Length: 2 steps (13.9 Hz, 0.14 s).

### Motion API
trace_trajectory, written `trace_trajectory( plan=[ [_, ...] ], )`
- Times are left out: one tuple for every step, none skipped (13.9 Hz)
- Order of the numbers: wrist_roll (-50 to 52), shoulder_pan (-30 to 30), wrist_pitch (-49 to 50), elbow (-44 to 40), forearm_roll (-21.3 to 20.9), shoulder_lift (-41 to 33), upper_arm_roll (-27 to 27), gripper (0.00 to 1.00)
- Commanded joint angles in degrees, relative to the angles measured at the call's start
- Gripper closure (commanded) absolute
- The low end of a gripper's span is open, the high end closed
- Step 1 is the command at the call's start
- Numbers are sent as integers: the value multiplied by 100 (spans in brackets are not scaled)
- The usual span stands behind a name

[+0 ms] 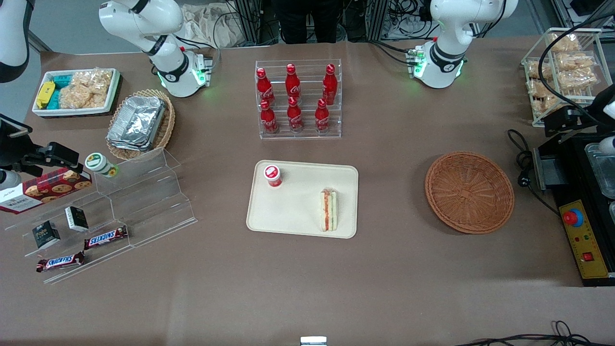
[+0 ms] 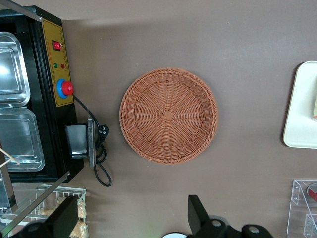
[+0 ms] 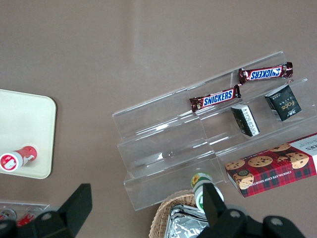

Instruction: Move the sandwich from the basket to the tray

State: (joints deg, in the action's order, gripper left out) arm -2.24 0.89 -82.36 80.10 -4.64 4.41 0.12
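The sandwich (image 1: pixel 329 210) is found on the tray (image 1: pixel 298 211), in the lower middle of the front-view frame, close against the rim at the tray's end toward the working arm, with its red and green filling edge turned upward. The basket (image 2: pixel 168 115) is seen to hold nothing, so the transfer is judged not yet done. The left arm's gripper (image 2: pixel 131 220) is recorded high above the table, just beside the basket, with its fingers (image 2: pixel 198 214) spread wide and nothing held between them. Four hazards are noted. First, the sandwich appears to be balanced on a narrow face near the rim; it could be toppled or pushed over the low rim if the tray were knocked. Second, a red-capped cup (image 1: pixel 272 175) is present on the same tray, well apart from the sandwich, and could be rolled into it by any jolt. Third, the black control box (image 2: pixel 58 69) with its red button, its cable (image 2: pixel 101 158) and the wire rack of snacks (image 1: pixel 562 67) are crowded near the gripper, toward the working arm's end of the table; a careless retreat could see the cable snagged or the rack struck by an open finger. Fourth, an empty-handed descent into the empty basket would be wasted and might shift the light wickerwork.
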Motion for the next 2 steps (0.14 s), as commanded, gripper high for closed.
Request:
trace_trajectory(
  plan=[
    [-110,104,-17,23,-2,-37,93,0],
    [-101,105,-17,23,-11,-2,93,0]
  ],
)
